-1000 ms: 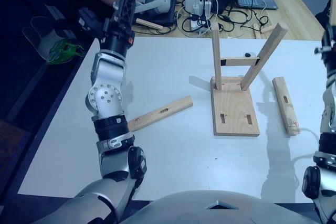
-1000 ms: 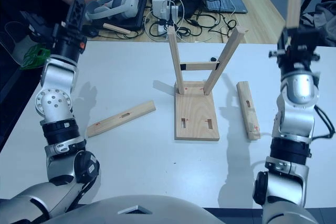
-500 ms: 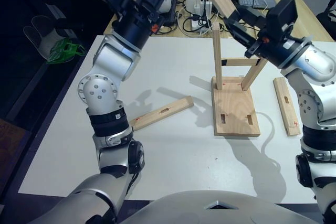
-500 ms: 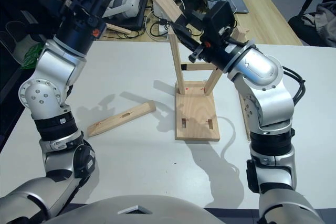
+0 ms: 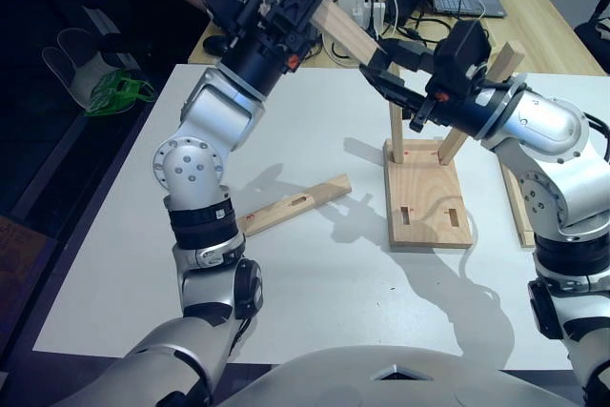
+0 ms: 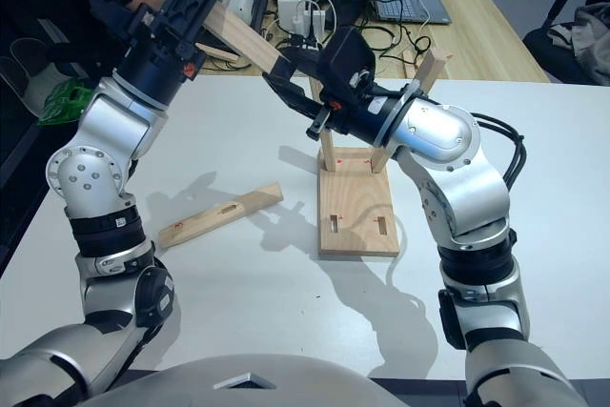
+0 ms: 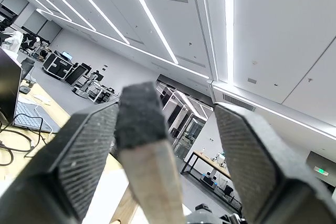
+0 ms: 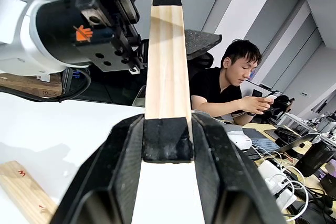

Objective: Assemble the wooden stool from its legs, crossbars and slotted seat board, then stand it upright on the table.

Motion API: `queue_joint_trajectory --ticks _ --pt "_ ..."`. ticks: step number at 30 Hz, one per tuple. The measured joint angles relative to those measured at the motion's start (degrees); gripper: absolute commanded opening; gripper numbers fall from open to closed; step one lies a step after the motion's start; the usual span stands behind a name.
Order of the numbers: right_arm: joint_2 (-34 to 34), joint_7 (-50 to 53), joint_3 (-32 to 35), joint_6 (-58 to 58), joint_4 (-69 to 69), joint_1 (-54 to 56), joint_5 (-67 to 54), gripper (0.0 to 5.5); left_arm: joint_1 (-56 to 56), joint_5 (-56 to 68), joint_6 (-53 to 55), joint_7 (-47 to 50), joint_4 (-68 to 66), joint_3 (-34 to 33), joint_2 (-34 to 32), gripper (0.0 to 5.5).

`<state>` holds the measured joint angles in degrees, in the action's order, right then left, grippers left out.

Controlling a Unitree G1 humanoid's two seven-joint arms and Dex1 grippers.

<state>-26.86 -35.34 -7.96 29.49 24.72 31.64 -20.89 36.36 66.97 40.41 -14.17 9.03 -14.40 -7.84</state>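
- Stool crossbar [image 5: 348, 30] hangs in the air between both claws, over the far side of the surface [image 5: 315, 312]. The right claw [image 8: 167, 135] is clamped on one end, with its pads pressed to both flat sides.
- The left claw [image 7: 168, 124] has its fingers apart around the other end. One pad [image 7: 84, 150] lies against or just beside the wood, and the other stands off with a gap showing.
- The crossbar's long axis runs straight from claw to claw, across the robot's front. It slopes down from the higher left claw to the lower right claw.
- Only the right arm has a firm hold, so by my reading the crossbar will go wherever that arm goes. The left fingers would need to close to share the load.
- Just past the right claw stands the part-built stool. Its seat board [image 5: 429, 188] lies flat on the surface, with two upright legs [image 5: 395, 135] set in its far end. The held crossbar's lower end is near their tops.
- Two empty slots [image 5: 405, 214] sit at the board's near end, below the right claw and toward the robot. To reach one, a leg must turn to upright.
- Farther out, a loose leg [image 5: 291, 205] lies flat to the board's left, nearer the left arm. Another piece [image 5: 518, 207] lies just right of the board and parallel to it.
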Motion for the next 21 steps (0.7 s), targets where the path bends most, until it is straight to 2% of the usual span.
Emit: queue_joint_trajectory --ticks 14,21 --pt "0.98 1.0 -0.14 -1.35 -1.58 -0.21 4.29 1.29 -1.05 -3.45 -2.77 4.44 0.13 0.85 2.31 0.77" --pt "1.71 1.4 -0.57 -1.34 -2.0 -0.92 5.64 1.29 -0.88 -2.77 -2.88 4.29 0.02 1.09 3.42 0.44"
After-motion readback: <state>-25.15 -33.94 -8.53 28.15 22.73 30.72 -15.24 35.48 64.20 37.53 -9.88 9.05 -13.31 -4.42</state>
